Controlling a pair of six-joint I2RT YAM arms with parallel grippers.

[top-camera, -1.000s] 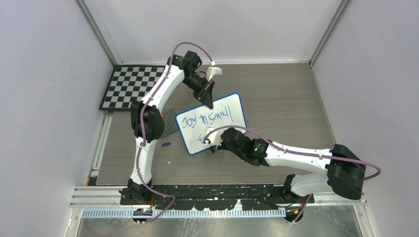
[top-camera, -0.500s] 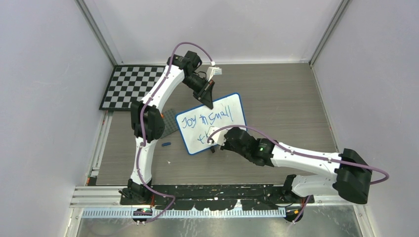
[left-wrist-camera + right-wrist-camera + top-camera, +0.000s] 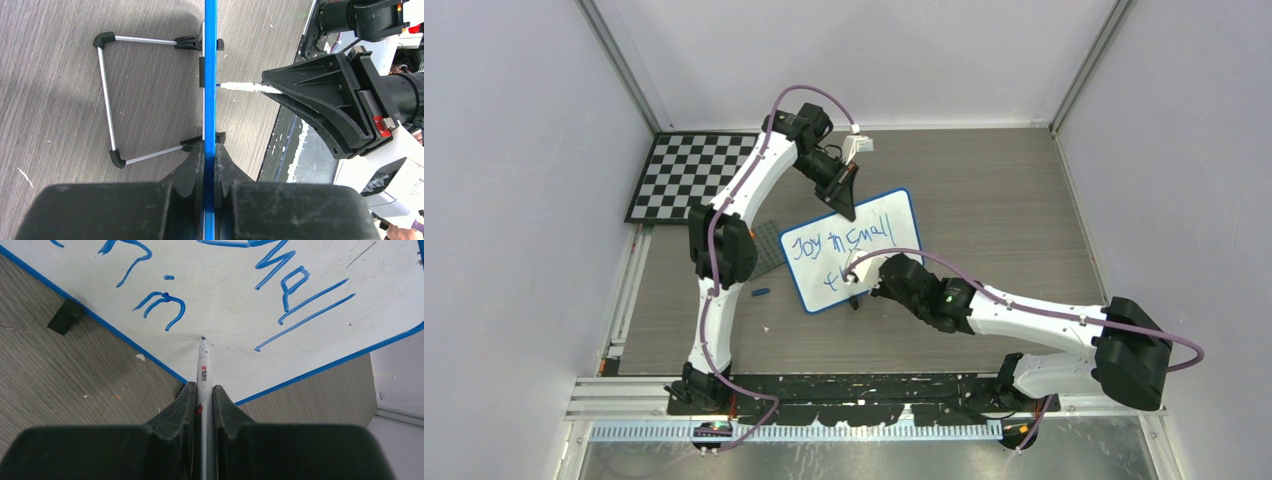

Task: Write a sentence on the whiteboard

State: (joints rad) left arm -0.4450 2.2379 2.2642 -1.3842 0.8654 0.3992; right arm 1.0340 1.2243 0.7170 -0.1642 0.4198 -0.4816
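The whiteboard (image 3: 902, 215) stands tilted on the table, blue-framed. The sentence (image 3: 839, 240) reads about "Joy in Small" on the first line, with a few blue strokes (image 3: 832, 278) started on a second. My left gripper (image 3: 844, 205) is shut on the board's top edge; in the left wrist view (image 3: 209, 150) the blue frame (image 3: 209, 60) runs between the fingers. My right gripper (image 3: 866, 284) is shut on a white marker (image 3: 202, 365) whose blue tip touches the board (image 3: 240, 305) below the writing (image 3: 280, 280). The marker also shows in the left wrist view (image 3: 245, 87).
A black-and-white checkerboard (image 3: 689, 172) lies at the back left. A grey studded plate (image 3: 769, 245) sits left of the board, partly under the left arm. A small blue cap (image 3: 760, 293) lies on the table. The board's wire stand (image 3: 107, 100) props it from behind.
My right gripper has shifted slightly to the right along the second line with the marker on the board. The left gripper and the board have not moved.
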